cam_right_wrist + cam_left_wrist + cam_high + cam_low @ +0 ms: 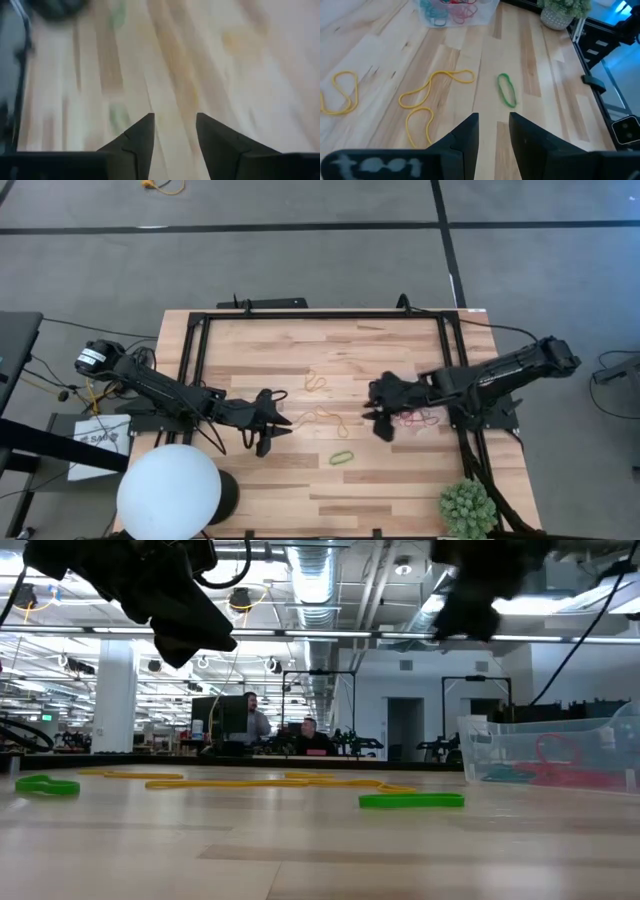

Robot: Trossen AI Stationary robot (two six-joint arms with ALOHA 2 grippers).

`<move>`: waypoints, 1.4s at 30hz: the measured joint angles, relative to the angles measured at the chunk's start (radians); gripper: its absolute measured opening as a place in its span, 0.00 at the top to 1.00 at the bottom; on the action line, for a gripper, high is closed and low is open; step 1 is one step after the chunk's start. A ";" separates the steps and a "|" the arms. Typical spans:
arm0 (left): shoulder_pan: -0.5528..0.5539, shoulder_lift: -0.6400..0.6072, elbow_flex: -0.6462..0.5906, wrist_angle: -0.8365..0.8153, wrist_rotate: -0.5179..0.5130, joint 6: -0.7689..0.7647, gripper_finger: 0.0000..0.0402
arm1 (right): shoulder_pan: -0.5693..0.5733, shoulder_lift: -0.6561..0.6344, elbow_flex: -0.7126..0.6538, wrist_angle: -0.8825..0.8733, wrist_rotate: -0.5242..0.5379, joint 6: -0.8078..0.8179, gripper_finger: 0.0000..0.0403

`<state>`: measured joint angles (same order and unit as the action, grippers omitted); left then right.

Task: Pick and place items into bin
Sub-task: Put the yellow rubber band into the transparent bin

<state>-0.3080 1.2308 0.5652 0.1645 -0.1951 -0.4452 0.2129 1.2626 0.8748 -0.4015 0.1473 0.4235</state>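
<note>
Two end effectors are hovering over the wooden worktop (330,340), neither one pinching anything. The left end effector (277,430) is hanging near the middle of the worktop with its fingers (467,137) spread, a gap of bare wood showing between them in the left wrist view. Just ahead of it a green rubber band (507,90) is lying flat, and beside that a long yellow rubber band (427,89) is lying in a loose twisted loop. Another yellow rubber band (339,93) is lying farther off to the side.

The right end effector (378,418) is hanging just beside the clear plastic bin (420,418), on the side toward the left arm. Its fingers (137,140) are also standing apart, with only blurred wood showing between them in the right wrist view.

The bin is sitting on the right part of the worktop and is holding red and pink bands, with some teal ones showing through its glossy wall (540,755) in the low view. In the high view one more yellow band (317,381) is lying farther toward the back of the worktop, well apart from both end effectors.

A white globe (168,492) is standing at the near left corner and a spiky green plant (467,507) at the near right corner. Two people (283,732) are in the room beyond.
</note>
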 joint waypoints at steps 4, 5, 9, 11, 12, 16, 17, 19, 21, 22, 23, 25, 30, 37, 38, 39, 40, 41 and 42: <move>0.000 0.000 0.000 0.003 -0.040 0.002 0.76 | 0.021 0.108 0.000 0.239 0.175 -0.050 0.68; 0.000 0.000 0.000 0.006 -0.059 0.002 0.76 | 0.021 0.139 -0.001 0.270 0.201 -0.069 0.68; 0.001 0.000 0.000 0.005 -0.099 0.004 0.76 | 0.009 0.291 -0.001 0.389 0.229 -0.141 0.68; 0.001 0.000 0.000 0.006 -0.099 0.004 0.76 | -0.002 0.368 0.001 0.392 0.242 -0.142 0.68; 0.001 0.000 0.000 0.006 -0.099 0.005 0.76 | -0.011 0.407 0.009 0.389 0.249 -0.139 0.68; 0.001 0.000 0.000 0.005 -0.099 0.005 0.76 | -0.042 0.526 0.043 0.374 0.246 -0.136 0.67; 0.001 0.000 0.000 0.006 -0.099 0.005 0.76 | -0.049 0.545 0.056 0.355 0.247 -0.136 0.66; 0.001 0.000 0.000 0.005 -0.099 0.014 0.76 | -0.060 0.583 0.082 0.301 0.227 -0.129 0.66; 0.001 0.000 0.000 0.009 -0.099 0.030 0.76 | -0.073 0.612 0.107 0.258 0.153 -0.113 0.66; 0.001 0.000 0.000 0.009 -0.099 0.040 0.76 | -0.078 0.619 0.116 0.240 0.113 -0.109 0.66; 0.001 0.000 0.000 0.009 -0.099 0.049 0.76 | -0.084 0.627 0.130 0.231 0.072 -0.109 0.66; 0.001 0.000 0.000 0.010 -0.099 0.064 0.76 | -0.089 0.639 0.140 0.231 0.042 -0.108 0.67; 0.001 0.000 0.000 0.010 -0.100 0.066 0.76 | -0.090 0.639 0.147 0.223 0.034 -0.109 0.67; 0.001 0.000 0.000 0.001 -0.097 0.064 0.76 | -0.085 0.634 0.146 0.226 -0.024 -0.108 0.67; 0.001 0.000 0.000 0.001 -0.096 0.063 0.76 | -0.083 0.636 0.146 0.229 -0.036 -0.105 0.67; 0.001 0.000 0.000 0.000 -0.094 0.063 0.76 | -0.079 0.637 0.147 0.229 -0.036 -0.095 0.67; 0.001 0.000 0.000 0.000 -0.094 0.063 0.76 | -0.078 0.637 0.147 0.228 -0.034 -0.084 0.67; 0.001 0.000 0.000 0.000 -0.094 0.063 0.76 | -0.077 0.637 0.147 0.227 -0.034 -0.077 0.67; 0.001 0.000 0.000 0.000 -0.094 0.063 0.76 | -0.077 0.637 0.147 0.227 -0.034 -0.076 0.67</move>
<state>-0.3073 1.2308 0.5652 0.1643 -0.2890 -0.3824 0.1356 1.8999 1.0218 -0.1745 0.1132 0.3477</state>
